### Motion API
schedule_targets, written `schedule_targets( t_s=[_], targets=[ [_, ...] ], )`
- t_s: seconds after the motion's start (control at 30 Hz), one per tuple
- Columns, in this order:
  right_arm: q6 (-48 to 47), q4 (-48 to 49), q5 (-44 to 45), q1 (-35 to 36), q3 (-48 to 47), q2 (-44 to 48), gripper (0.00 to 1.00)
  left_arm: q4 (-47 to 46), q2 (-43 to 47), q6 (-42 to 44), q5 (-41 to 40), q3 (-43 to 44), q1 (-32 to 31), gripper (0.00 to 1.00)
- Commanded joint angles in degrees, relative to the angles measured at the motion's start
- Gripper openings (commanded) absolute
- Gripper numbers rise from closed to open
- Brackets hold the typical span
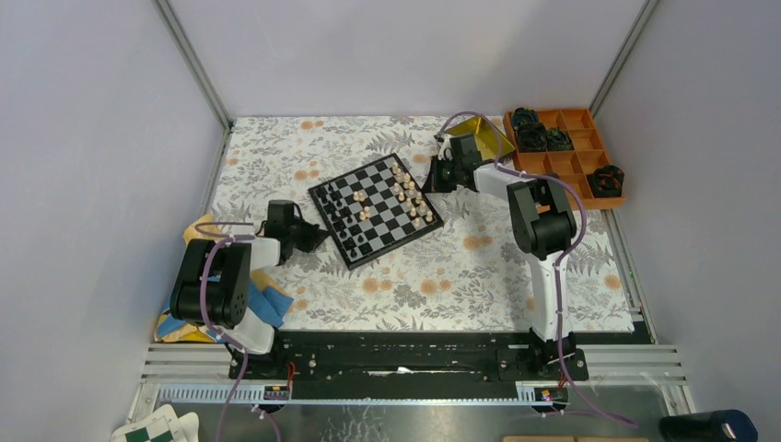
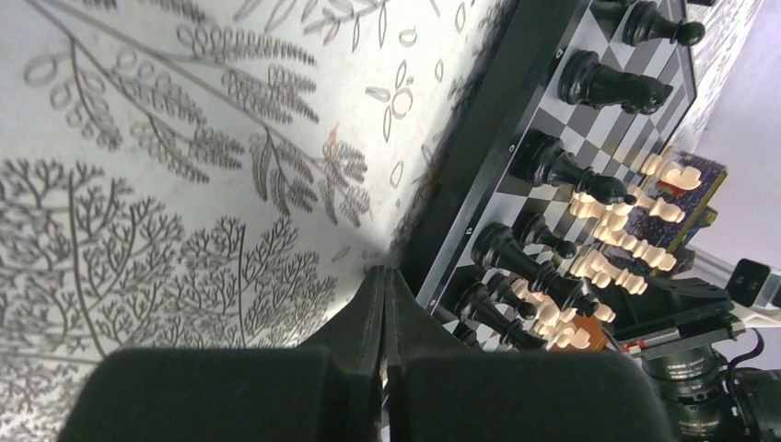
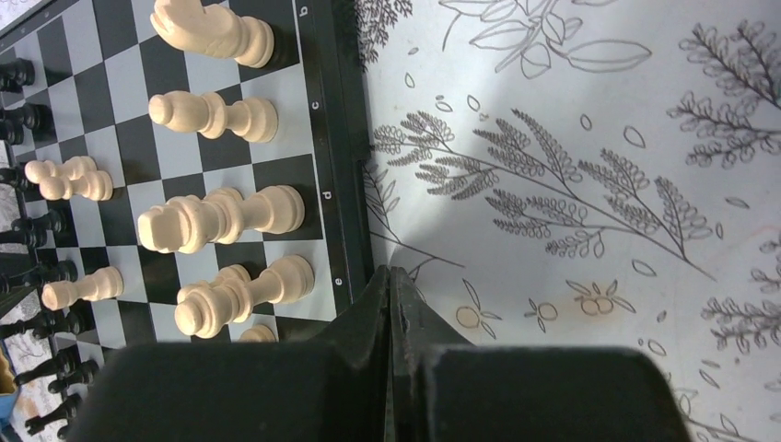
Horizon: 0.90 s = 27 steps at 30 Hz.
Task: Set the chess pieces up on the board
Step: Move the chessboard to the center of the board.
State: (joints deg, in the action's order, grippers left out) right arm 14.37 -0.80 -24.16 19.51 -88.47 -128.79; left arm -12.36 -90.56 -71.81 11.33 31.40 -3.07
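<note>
From above, one board (image 1: 375, 210) lies angled mid-table with open cloth (image 1: 460, 267) on every side. The left gripper (image 1: 319, 241) and right gripper (image 1: 433, 175) flank opposite edges.

Left wrist: jaws pressed together, empty, tips just beside the board's rim, black pieces (image 2: 599, 85) beyond.

Right wrist: jaws likewise closed, empty. Four tall tan pieces (image 3: 221, 221) line the rim.

Near side of the board (image 1: 375, 210): bare floral tabletop (image 1: 442, 276), passable between the two arms.
Board's left files: black pieces (image 1: 337, 217) stand crowded; the left gripper (image 1: 320, 241), fingers pressed together, sits at the rim.
Board's right files: tan pieces (image 1: 411, 193) packed close; the right gripper (image 1: 433, 177), fingers together, is beside the rim.
Board middle: mostly bare squares.
Far right: gold tin (image 1: 486, 136) and orange tray (image 1: 571, 152) hem in the right arm.
</note>
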Motion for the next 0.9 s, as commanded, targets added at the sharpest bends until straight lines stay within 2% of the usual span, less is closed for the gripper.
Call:
schedule_targets(
  t_s=[0.0, 0.87],
  targets=[
    [-0.65, -7.2, -2.83, 3.17, 5.08, 1.97, 0.0, 3.38, 1.84, 0.88, 3.12, -1.78, -3.62, 0.02],
    [2.58, -0.15, -0.37, 3.28, 22.41, 13.68, 0.0, 7.23, 12.35, -0.96, -0.42, -10.31, -12.4, 0.02]
  ],
)
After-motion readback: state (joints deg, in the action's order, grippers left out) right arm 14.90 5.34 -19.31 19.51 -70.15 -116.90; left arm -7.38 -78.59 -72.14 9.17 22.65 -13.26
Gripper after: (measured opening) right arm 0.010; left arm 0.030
